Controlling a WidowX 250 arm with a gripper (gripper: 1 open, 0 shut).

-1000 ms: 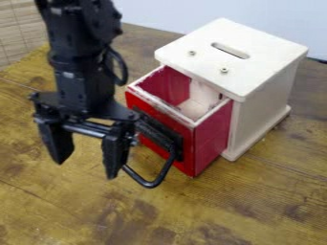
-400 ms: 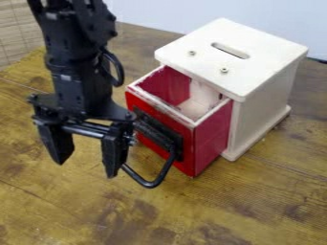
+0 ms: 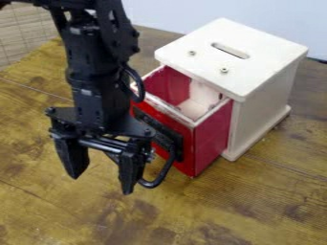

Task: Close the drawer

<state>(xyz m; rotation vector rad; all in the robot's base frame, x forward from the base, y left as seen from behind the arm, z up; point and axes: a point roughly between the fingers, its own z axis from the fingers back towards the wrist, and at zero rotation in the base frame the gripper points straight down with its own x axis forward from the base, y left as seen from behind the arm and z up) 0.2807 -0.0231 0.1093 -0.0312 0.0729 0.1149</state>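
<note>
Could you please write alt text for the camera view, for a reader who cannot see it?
A red drawer stands pulled out of a white wooden housing on a wooden table. A black robot arm's open claw hangs in front of the drawer's black wire handle.

I see a white wooden cube housing (image 3: 255, 81) standing on the worn wooden table (image 3: 255, 206), toward its right side. A dark slot (image 3: 234, 49) is cut into its top, and two small screws (image 3: 207, 62) sit near its front edge.
</note>
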